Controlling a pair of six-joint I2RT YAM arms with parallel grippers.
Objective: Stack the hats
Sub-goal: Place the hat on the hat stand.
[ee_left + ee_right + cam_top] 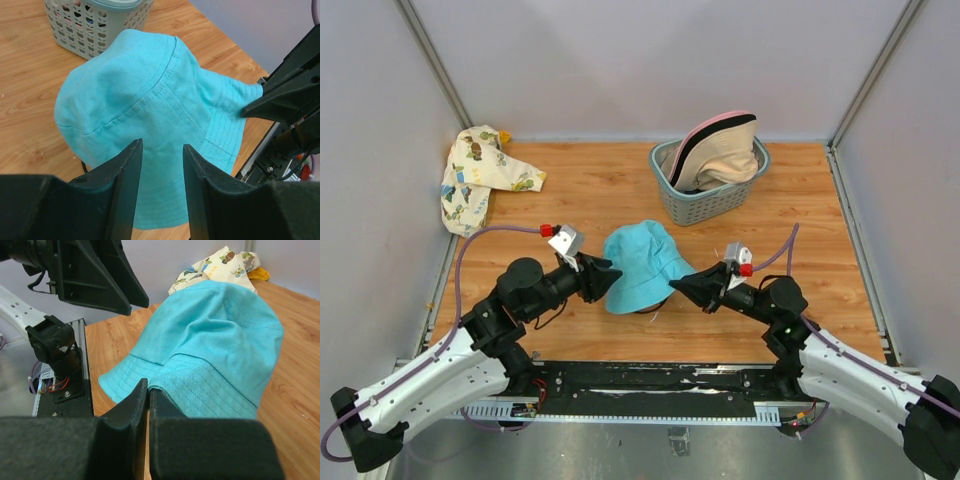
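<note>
A teal-blue hat (642, 265) hangs from my right gripper above the middle of the wooden table. My left gripper (613, 280) stands open at its left brim, and in the left wrist view the teal-blue hat (150, 95) shows through the gap of the left gripper (161, 145), with nothing pinched. My right gripper (677, 288) is shut on the right edge of the brim, which rises to the tips of the right gripper (148, 385). Pink, black and cream hats (720, 150) stand bunched in the basket.
The grey-green slatted basket (705, 205) stands at the back right. A cream cloth printed with cartoon figures (480, 180) lies crumpled in the back left corner. Walls close in the table on three sides.
</note>
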